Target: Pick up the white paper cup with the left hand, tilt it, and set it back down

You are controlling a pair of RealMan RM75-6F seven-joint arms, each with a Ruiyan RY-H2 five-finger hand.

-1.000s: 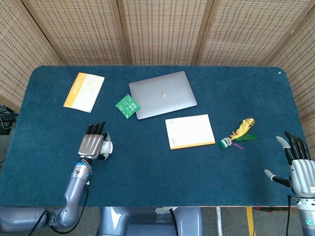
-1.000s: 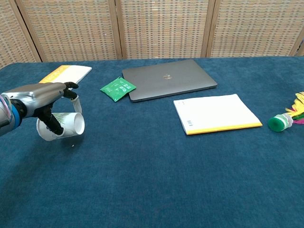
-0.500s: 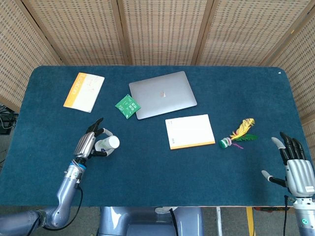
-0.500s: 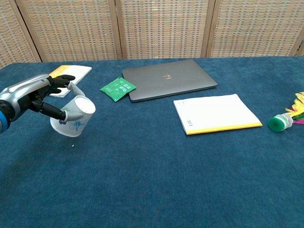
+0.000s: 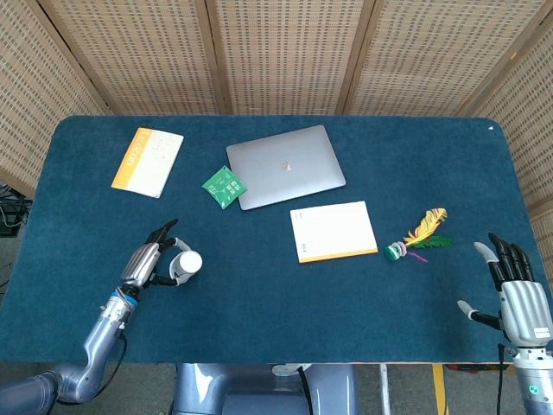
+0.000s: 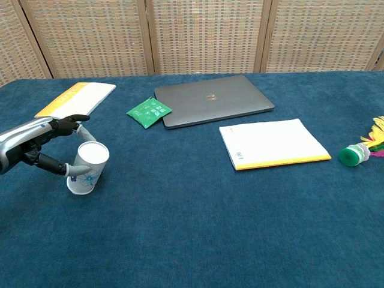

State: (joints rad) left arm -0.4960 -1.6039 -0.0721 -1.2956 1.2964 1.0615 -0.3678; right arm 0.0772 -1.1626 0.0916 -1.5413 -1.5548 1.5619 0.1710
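White paper cup (image 6: 87, 168) loosely gripped by left hand (image 6: 37, 147), nearly upright.

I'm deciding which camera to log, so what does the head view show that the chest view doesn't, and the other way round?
Only the head view shows the right hand, fingers spread and holding nothing, at the table's near right corner, plus the whole feathered shuttlecock. Only the chest view shows the flower print on the side of the white paper cup and the cup's slight tilt. Both show the left hand around the cup, the laptop, green packet, white notebook and orange booklet.
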